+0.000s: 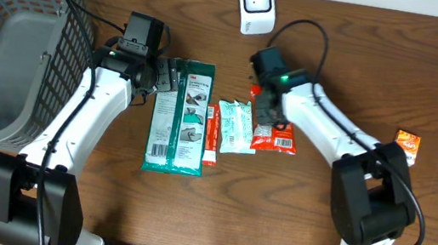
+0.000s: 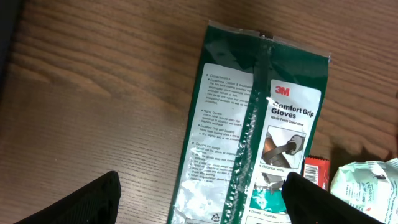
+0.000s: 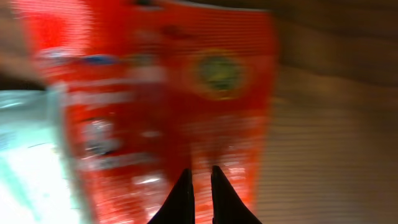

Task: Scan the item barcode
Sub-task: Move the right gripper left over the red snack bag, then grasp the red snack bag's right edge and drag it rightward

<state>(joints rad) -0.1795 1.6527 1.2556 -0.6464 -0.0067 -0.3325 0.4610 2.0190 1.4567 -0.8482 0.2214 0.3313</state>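
Item under inspection: the red packet (image 1: 273,137), lying flat on the wooden surface (image 1: 339,62) right of centre. Its left edge touches a white-and-green pouch (image 1: 234,126). I judge it to be the item chosen for scanning, because my right claw (image 1: 265,112) sits directly over its upper end.

Right claw, wrist view: my right claw (image 3: 199,177) is narrow, the two tips almost meeting over the red packet (image 3: 161,93). The picture is blurred, so I cannot tell whether a fold of film is pinched between them. A thin pouch would call for such a tight closure.

Left claw (image 1: 165,76): wide and holding nothing. It hangs over the top of the 3M glove pack (image 2: 261,124), one tip to either side. I judge this a waiting posture, kept out of the right arm's way.

Scanner (image 1: 255,6): a white unit standing at the far edge, near the right arm, which suits a short carry. The packet's code side must face it. I can make out a barcode here.

Outlying: a grey wire basket (image 1: 8,33) at far left and an orange packet (image 1: 407,142) at far right, well apart from the group.
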